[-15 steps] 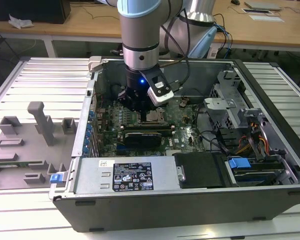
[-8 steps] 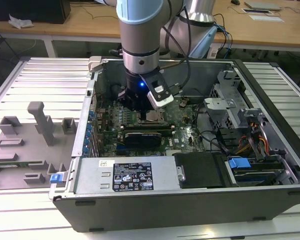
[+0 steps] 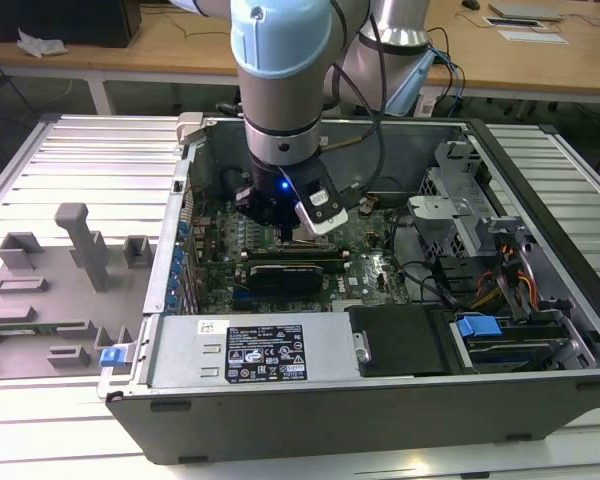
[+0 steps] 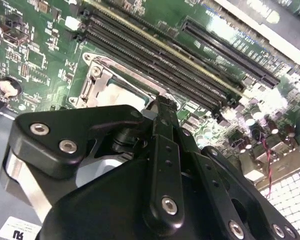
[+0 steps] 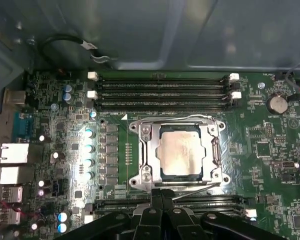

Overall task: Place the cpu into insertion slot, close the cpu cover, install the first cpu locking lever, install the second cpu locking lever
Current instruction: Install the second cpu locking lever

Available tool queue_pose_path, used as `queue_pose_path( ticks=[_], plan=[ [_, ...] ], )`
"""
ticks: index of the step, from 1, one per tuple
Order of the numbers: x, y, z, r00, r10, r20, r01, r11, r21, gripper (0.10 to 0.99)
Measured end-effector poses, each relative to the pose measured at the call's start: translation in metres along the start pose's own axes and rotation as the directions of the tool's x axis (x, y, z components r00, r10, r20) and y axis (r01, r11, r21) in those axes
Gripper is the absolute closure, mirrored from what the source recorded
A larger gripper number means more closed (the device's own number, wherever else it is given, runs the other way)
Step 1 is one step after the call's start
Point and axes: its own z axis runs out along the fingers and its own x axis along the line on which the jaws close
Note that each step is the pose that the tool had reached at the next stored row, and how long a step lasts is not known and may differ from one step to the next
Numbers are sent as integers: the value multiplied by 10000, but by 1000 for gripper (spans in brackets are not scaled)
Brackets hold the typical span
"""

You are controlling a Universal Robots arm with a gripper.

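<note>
**CPU seated in its socket, gripper closed just beside it**

An open computer case [image 3: 380, 420] lies on a slatted metal table [image 3: 90, 160]. Inside it sits a green motherboard [image 5: 65, 115], with drive cages and cable bundles toward the exterior view's right.

In the first wrist view, the cpu [image 5: 181, 152] rests flat in the insertion slot [image 5: 146, 172]. Its pale silver-grey top is square and slightly mottled. The cpu cover [image 5: 215, 150], a thin silvery frame, lies down around the chip, its square opening showing the metal top. Thin wire levers run along the socket edges. Black memory slots [image 5: 162, 90] lie on both sides of the socket.

The gripper [image 5: 162, 192] has its black fingers pressed together, empty, with the tips at the socket's edge.

The second wrist view shows the gripper [image 4: 162, 107] from behind, hiding most of the socket. The exterior view shows the arm [image 3: 280, 70] reaching straight down into the case.
</note>
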Motion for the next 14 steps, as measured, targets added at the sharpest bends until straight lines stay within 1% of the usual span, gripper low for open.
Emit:
queue_pose_path(
  ticks=[1,3,4,6,8,10,14],
  plan=[
    [1,-34,1,10000,4,-1,-4,10000,-45,980],
    [4,-54,12,10000,8,-1,-8,9999,-100,980],
    [8,-61,23,10000,15,-2,-15,9998,-197,980],
    [15,-68,38,10000,23,-4,-23,9995,-316,980],
    [23,-74,57,10000,27,-3,-27,9992,-395,980],
    [49,-86,98,10000,30,-4,-30,9991,-423,980],
    [69,-101,126,10000,25,-5,-26,9991,-431,980]
  ],
)
